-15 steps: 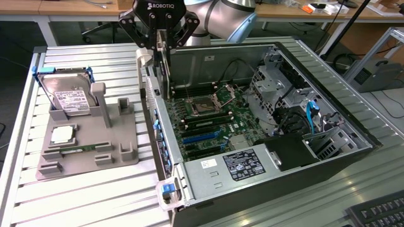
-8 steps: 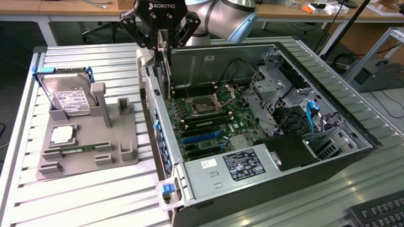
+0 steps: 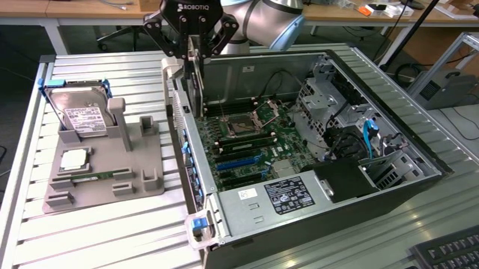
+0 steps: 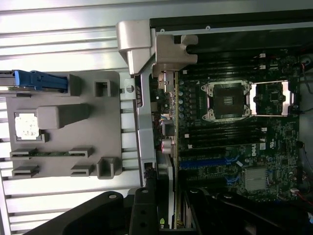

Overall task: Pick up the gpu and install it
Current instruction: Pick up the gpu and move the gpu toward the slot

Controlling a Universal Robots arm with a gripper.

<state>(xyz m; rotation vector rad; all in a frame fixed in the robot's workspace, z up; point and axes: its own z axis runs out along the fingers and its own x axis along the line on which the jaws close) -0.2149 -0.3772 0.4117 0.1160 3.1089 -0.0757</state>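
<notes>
My gripper [image 3: 196, 56] is shut on the gpu [image 3: 197, 89], a thin dark card that hangs upright and edge-on below the fingers. The card hovers over the open computer case [image 3: 224, 218], near the case wall on the exterior view's left, above the motherboard [image 3: 250, 140]. The blue expansion slots [image 3: 239, 163] lie lower on the board, apart from the card. In the wrist view the gpu [image 4: 170, 188] runs edge-on between the dark fingers [image 4: 110, 215], with its silver bracket beside the case wall and the blue slots [image 4: 205, 161] close by.
A grey fixture tray [image 3: 142, 185] sits at the exterior view's left of the case. It holds a hard drive [image 3: 78, 115], a processor chip [image 3: 73, 159] and a memory stick [image 3: 90, 178]. A power supply [image 3: 288, 196] and drive cages [image 3: 329, 101] fill the case. A keyboard [image 3: 449, 252] lies nearby.
</notes>
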